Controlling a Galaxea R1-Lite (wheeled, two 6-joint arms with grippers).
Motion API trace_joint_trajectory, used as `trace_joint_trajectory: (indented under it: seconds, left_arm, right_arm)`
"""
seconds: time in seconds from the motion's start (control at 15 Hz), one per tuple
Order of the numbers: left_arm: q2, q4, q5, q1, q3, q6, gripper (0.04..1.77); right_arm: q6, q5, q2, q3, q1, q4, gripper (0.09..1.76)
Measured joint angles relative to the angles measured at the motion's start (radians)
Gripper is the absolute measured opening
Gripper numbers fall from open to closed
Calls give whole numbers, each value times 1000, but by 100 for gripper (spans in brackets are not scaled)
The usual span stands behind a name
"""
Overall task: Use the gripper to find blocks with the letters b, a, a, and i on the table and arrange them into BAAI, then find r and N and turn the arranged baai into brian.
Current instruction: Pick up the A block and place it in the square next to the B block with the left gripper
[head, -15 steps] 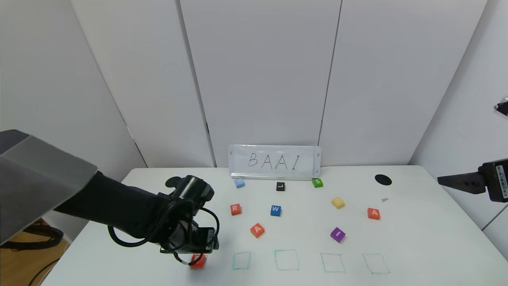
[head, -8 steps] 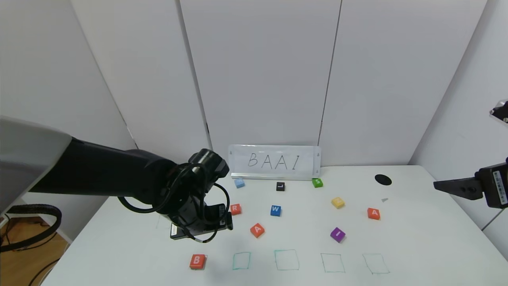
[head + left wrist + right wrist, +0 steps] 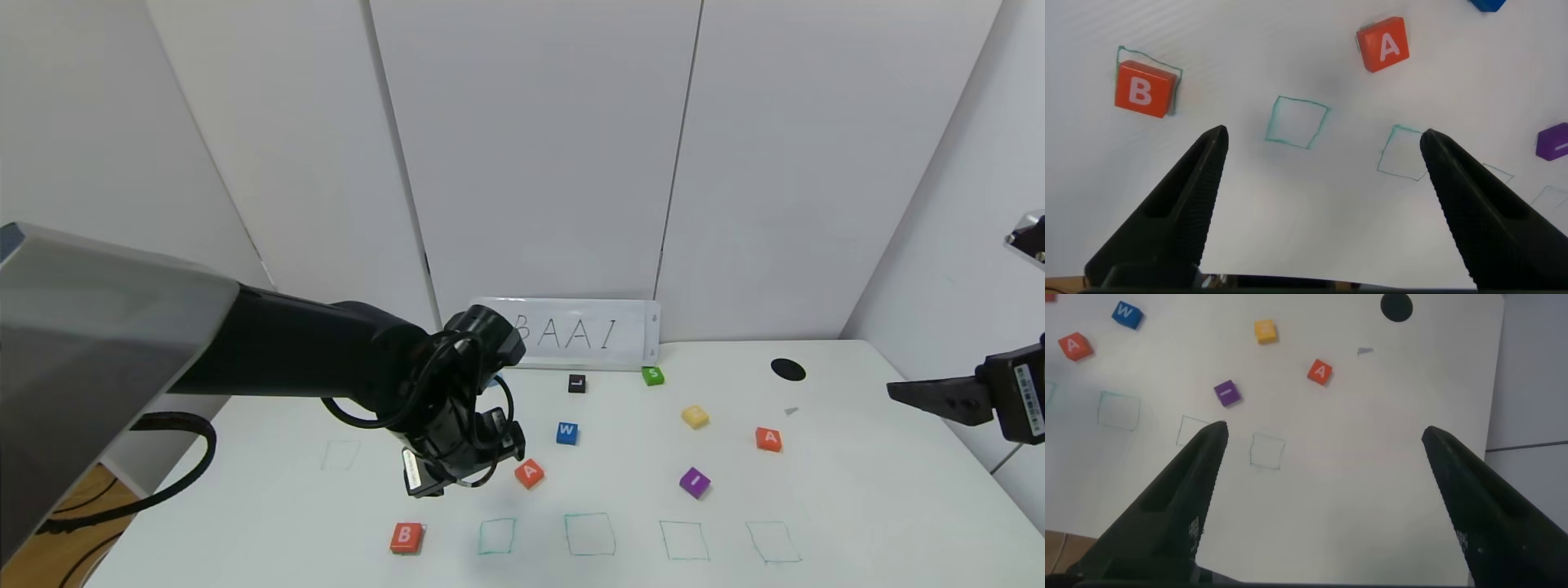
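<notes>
The white desk fills the lower frame, its green squares along the bottom edge. The left gripper hangs centre-left, jaws apart and empty, just beside the nearer A. B sits in the leftmost square, lower left. Judged step: fetching that A for the next square. The right gripper, jaws wide, waits at the right edge.
</notes>
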Motion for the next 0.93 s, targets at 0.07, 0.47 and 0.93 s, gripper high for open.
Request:
trace_joint_trajectory:
  seconds: [0.07,0.47,0.93]
  left_arm:
    - [21,16,-1,-3,-27,-47,168]
    - [138,168,-7,-45,-256,-305,170]
    - [284,205,113,-71,-399,-361,170]
  right_arm:
    - [1,-5,-5,5,12,0,171]
    - [5,-41,-16,18,50,-1,171]
    - [4,-42,-18,24,62,-1,171]
